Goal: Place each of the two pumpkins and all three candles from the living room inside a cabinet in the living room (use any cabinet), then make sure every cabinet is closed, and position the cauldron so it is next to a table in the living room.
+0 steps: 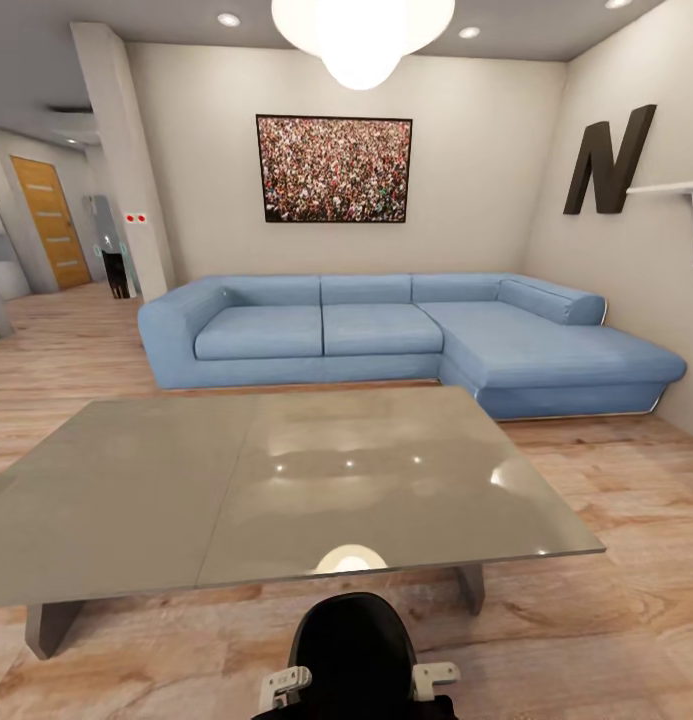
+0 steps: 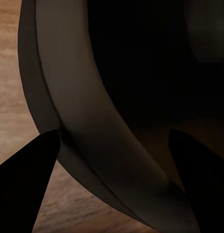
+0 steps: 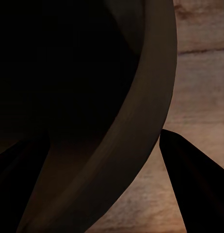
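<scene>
Broadly, a blue corner sofa [image 1: 386, 330] is standing against the far wall, and a low grey table [image 1: 136, 480] is standing between it and the robot on the wooden floor [image 1: 606, 620]. The cauldron [image 1: 356, 640] is sitting just off the table's near edge, toward its right end and close against the robot's front. Whether it is resting on the floor or being held off it cannot be told.

The left gripper [image 2: 114, 131] is straddling the cauldron's flared rim, with the jaws standing wide apart and the rim wall running between them. The right gripper [image 3: 104, 132] is doing the same on the opposite side of the rim. Neither pair of fingers is visibly pressing on the wall, so no firm hold is showing.

As a judgement, the pot is looking rigid and fairly heavy, with a smooth, thin, curved lip that is likely to slip under a one-sided pinch. Taking it at two opposite points of the rim, each jaw pair closing across the wall, is looking like the soundest hold. The bulging belly is too wide to span.

The cauldron's interior is showing only as darkness in both wrist views, and no contents can be made out.
</scene>
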